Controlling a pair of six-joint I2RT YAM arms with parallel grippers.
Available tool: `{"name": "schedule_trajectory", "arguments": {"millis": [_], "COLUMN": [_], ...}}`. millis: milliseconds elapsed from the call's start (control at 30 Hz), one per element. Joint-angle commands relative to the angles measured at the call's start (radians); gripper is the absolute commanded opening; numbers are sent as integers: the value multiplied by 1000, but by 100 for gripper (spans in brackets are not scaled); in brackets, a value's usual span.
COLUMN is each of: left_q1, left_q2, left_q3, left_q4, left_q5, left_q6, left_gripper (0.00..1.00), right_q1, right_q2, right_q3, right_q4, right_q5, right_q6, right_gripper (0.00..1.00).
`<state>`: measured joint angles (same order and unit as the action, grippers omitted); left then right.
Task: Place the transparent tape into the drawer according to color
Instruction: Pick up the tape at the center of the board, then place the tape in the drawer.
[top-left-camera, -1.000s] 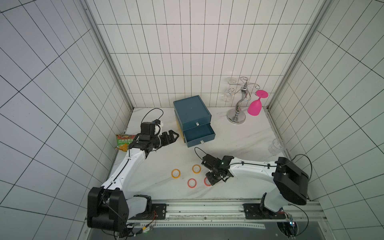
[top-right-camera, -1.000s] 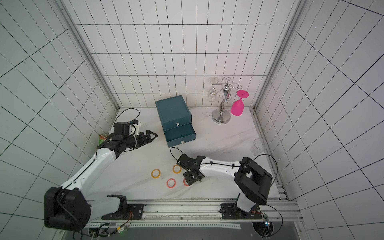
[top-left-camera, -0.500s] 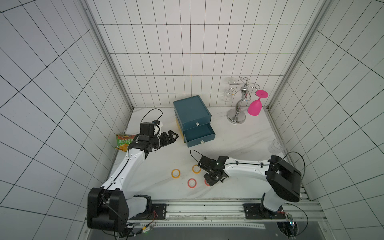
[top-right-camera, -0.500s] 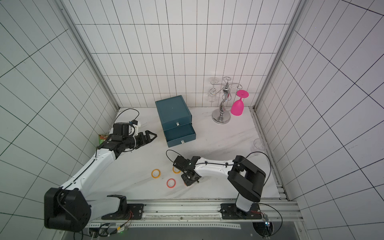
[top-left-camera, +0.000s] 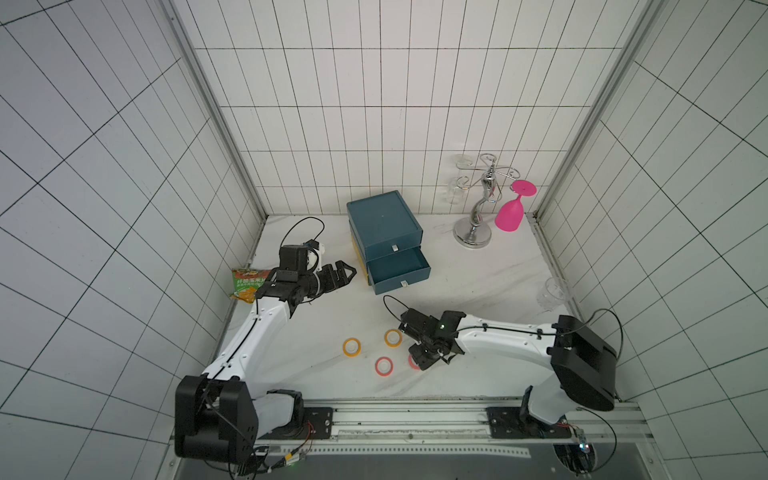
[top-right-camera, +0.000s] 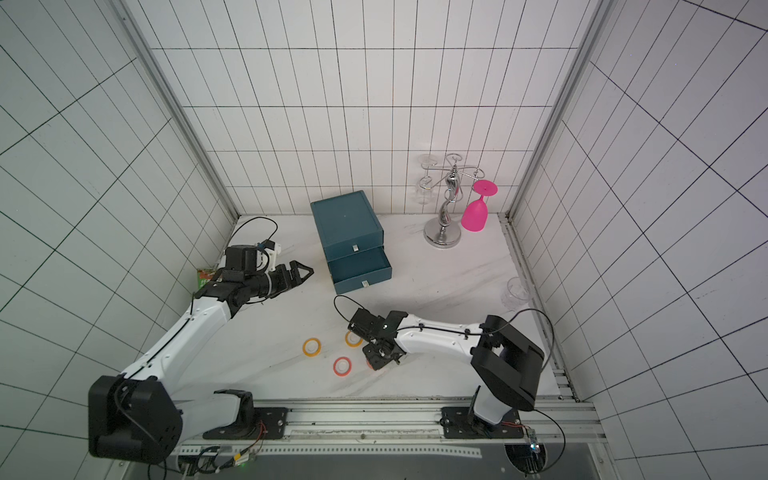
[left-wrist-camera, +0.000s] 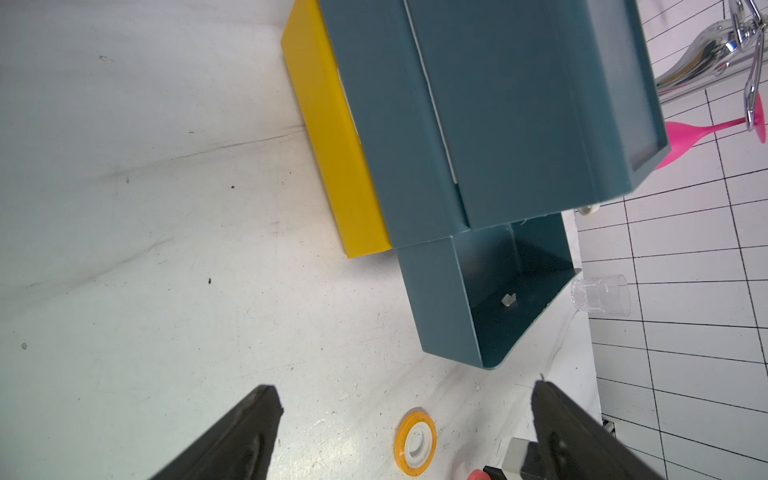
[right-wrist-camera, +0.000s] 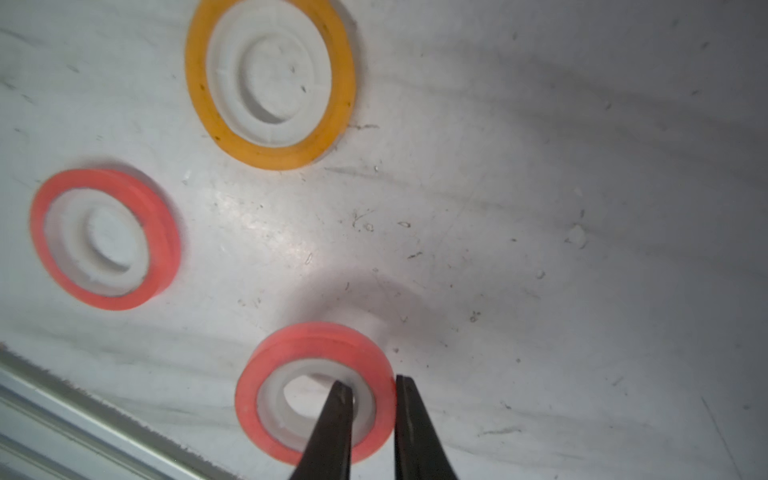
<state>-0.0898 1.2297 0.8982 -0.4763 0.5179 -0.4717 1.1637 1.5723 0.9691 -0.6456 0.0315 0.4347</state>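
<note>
Right gripper (right-wrist-camera: 370, 386) is nearly closed and pinches the wall of a red roll (right-wrist-camera: 247, 399), with one finger through the core hole and the other outside the rim. The roll's hole axis points roughly up; we can't tell if it's off the table (top-left-camera: 316, 332). It's the rightmost of four rolls at near-centre, on the near side of the chest (top-left-camera: 384, 220). We see the second red roll (top-left-camera: 384, 365), left orange-yellow roll (top-left-camera: 351, 347) and right orange-yellow roll (top-left-camera: 392, 337) lying flat, holes up. The chest's long axis runs far-to-near, with one drawer (top-left-camera: 397, 266) pulled out toward the near side. Left gripper (left-wrist-camera: 405, 390) is spread wide, holding nothing, left of the chest.
</note>
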Motion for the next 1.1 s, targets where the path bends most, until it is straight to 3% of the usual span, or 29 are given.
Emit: {"name": "schedule_trajectory", "arguments": {"millis": [0,267,567,1067], "left_q1": [4,4,5,1], "left_q2": [-7,-8,-10,-14], "left_q3": [-1,2,-4,-27], "left_q4": [5,5,11,28], "left_q5": [17,24,37,57], "left_q6": [8,7,0,-7], "left_gripper": [98,98,98,98], "right_q1": [-32,-134,-230,-353], "right_q2": [-76,-202,-223,21], "right_q3": [38,115,266,480], "right_q4": [-34,-48,-31,157], "right_q5": [17,25,57,97], "right_q6": [14,-13,-88,-188], "right_gripper": [0,0,0,0]}}
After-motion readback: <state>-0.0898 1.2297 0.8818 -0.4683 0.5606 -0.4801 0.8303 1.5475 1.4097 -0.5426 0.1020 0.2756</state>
